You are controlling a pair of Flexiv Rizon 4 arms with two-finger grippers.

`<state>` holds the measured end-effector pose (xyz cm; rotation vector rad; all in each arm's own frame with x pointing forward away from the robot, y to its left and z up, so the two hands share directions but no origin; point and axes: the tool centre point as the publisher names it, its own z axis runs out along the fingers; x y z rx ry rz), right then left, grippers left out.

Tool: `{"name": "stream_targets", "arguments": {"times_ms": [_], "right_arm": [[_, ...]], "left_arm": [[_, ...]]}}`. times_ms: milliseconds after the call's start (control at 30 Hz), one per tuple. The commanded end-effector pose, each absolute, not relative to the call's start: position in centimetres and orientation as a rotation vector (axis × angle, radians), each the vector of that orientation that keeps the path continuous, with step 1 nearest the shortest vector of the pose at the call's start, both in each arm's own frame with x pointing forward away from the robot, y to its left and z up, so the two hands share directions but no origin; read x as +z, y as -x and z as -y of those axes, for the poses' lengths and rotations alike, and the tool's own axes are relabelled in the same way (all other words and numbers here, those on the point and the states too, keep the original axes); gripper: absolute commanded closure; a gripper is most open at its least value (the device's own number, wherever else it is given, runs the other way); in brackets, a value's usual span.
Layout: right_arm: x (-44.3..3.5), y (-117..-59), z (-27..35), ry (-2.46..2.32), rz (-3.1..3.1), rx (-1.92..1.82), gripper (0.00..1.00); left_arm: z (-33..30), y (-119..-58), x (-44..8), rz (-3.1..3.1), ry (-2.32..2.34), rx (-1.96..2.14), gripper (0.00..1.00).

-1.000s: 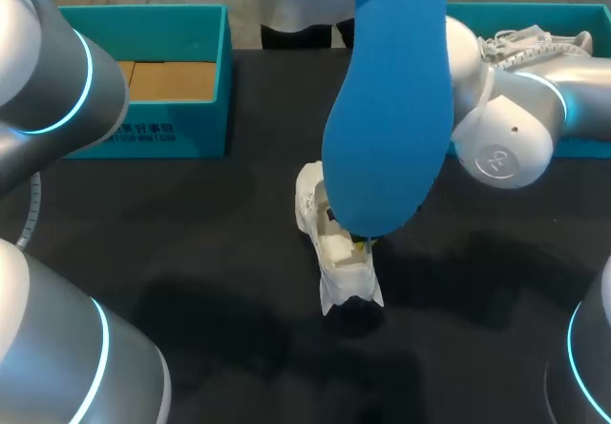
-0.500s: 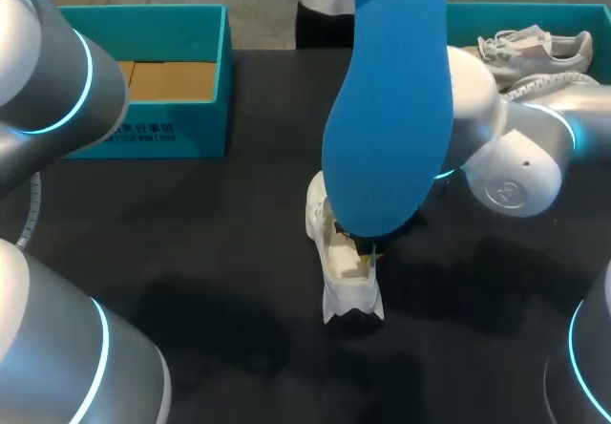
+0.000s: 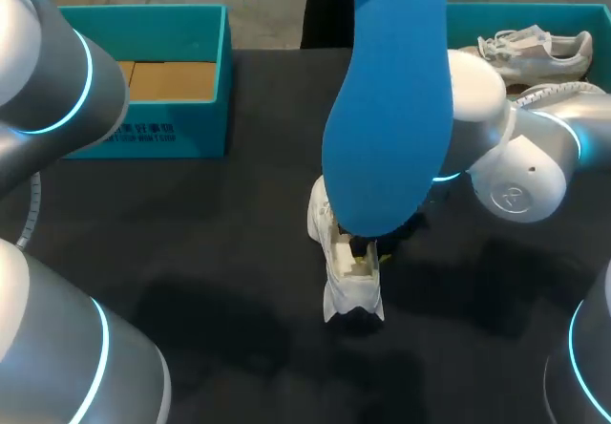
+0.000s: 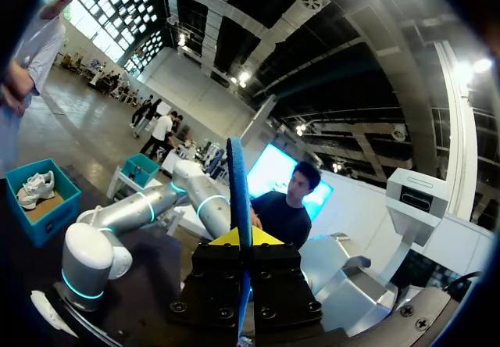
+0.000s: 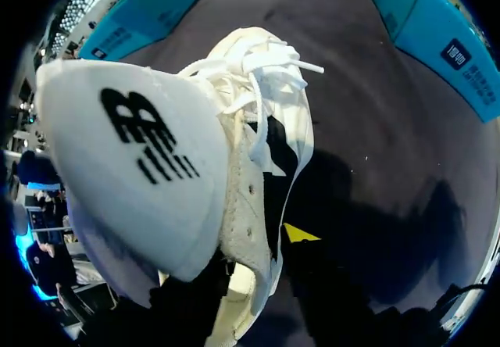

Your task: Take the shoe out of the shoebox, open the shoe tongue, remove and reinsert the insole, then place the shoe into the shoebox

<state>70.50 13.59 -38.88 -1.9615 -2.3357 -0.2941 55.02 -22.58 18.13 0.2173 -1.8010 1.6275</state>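
Two arms split the work. Nearest, the left gripper is clamped on one end of the blue insole, holding it high over the middle of the table, probably to line it up for reinsertion. Below it the white shoe rests mid-table, tongue pulled open. The right gripper is at its opening, its jaws parting to let go of it, though I cannot tell whether it still grips. Along the far edge, a teal shoebox waits at the left corner, and a second shoebox at the right holds another shoe.
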Motion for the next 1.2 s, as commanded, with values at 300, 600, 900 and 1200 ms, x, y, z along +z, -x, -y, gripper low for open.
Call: {"name": "stream_targets", "arguments": {"times_ms": [300, 600, 900, 1200], "right_arm": [[-32.8, -68.1, -12.6, 1.963, 2.442, -0.331, 0.00], [-29.6, -66.9, -11.2, 1.883, 2.535, -0.421, 0.00], [-28.8, -66.8, -9.6, 1.782, 2.551, -0.532, 0.00], [-28.6, -67.1, -9.0, 1.726, 2.550, -0.625, 0.00]], "left_arm": [[22.6, -55.0, 18.1, 1.802, -0.219, 1.628, 1.00], [22.6, -55.0, 18.1, 1.802, -0.219, 1.628, 1.00], [22.6, -55.0, 18.1, 1.802, -0.219, 1.628, 1.00], [22.6, -55.0, 18.1, 1.802, -0.219, 1.628, 1.00]]}}
